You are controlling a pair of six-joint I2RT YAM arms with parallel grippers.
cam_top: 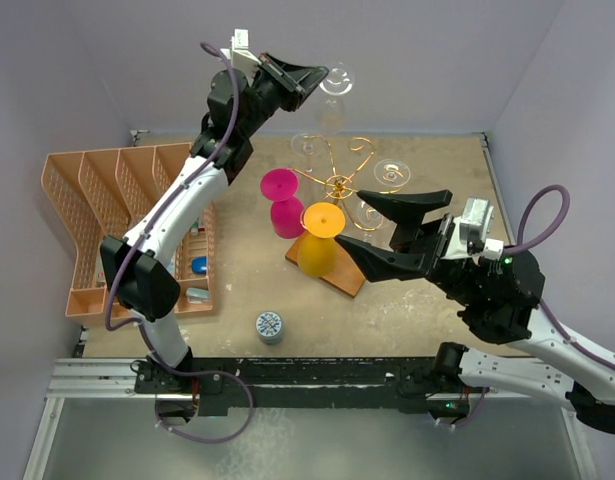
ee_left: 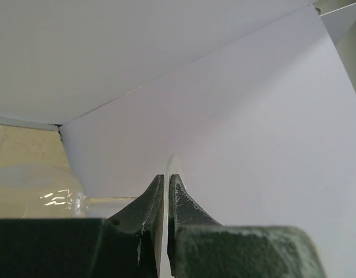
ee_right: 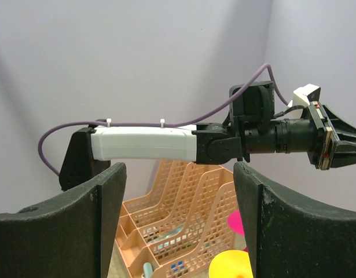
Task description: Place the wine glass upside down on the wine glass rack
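Holding the glass aloft at the top centre of the overhead view, the left gripper is clenching on its thin round foot. The clear, smooth bowl is pointing down with the stem upright, so lifting and inverting look done, while hanging is yet to come. The rack, gold wire scrolls on a flat brown wooden base, is sitting below at mid-frame. The right gripper is gaping wide beside it, grasping nothing.

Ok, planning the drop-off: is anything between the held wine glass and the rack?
Nothing visible in between. The left hand holds the wine glass up beyond the far side of the rack. Clear glasses occupy some arms; the open right hand sits on the near side.
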